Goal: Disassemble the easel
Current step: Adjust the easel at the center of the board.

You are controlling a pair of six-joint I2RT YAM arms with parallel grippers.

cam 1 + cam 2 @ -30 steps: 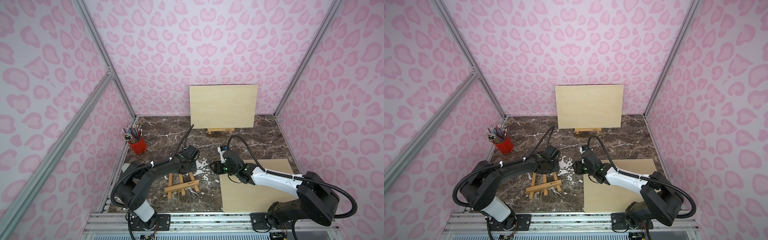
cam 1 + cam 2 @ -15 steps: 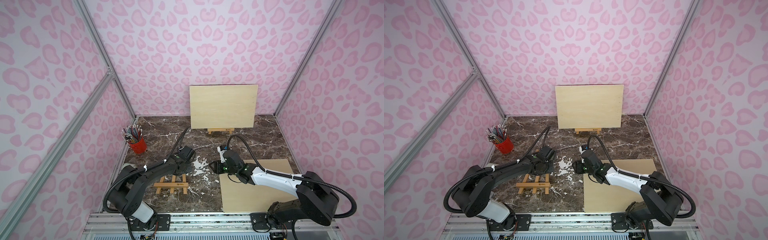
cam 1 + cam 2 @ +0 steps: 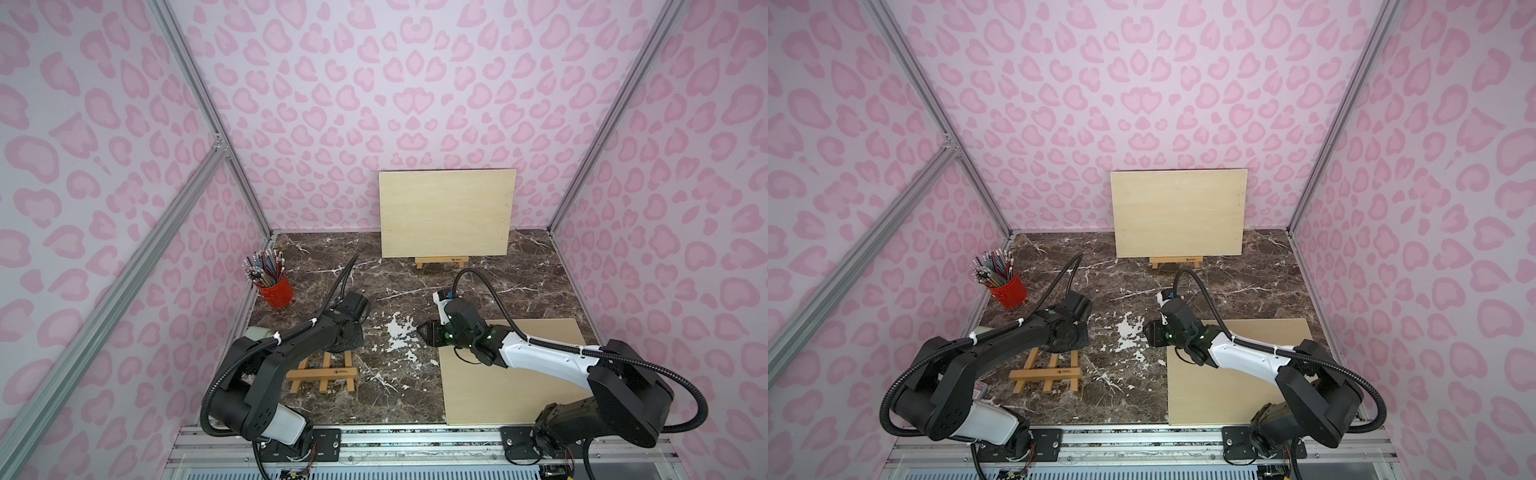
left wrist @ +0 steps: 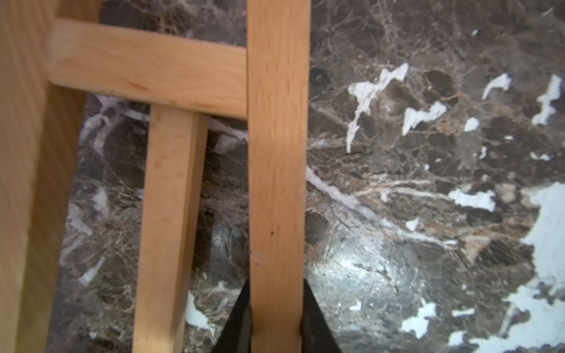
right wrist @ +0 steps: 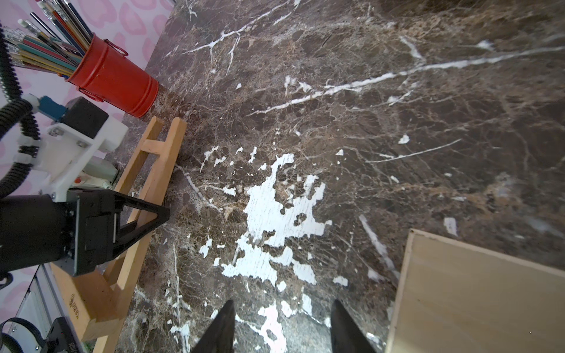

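Observation:
A small wooden easel sits at the table's front left, its ledge bar toward the front edge. My left gripper is shut on one of its upright legs, a black finger pressed against each side. The crossbar and rear leg lie beyond the grip. The right wrist view shows the same hold, with the left gripper around the easel. My right gripper hangs open over bare marble near the table's middle, holding nothing.
A flat wooden board lies at the front right, under my right arm. A second board stands on another small easel against the back wall. A red cup of pencils stands at the left wall.
My left gripper has closed on the easel leg. The easel swung from a slant to square with the front edge and shifted slightly left. The right arm stayed still.

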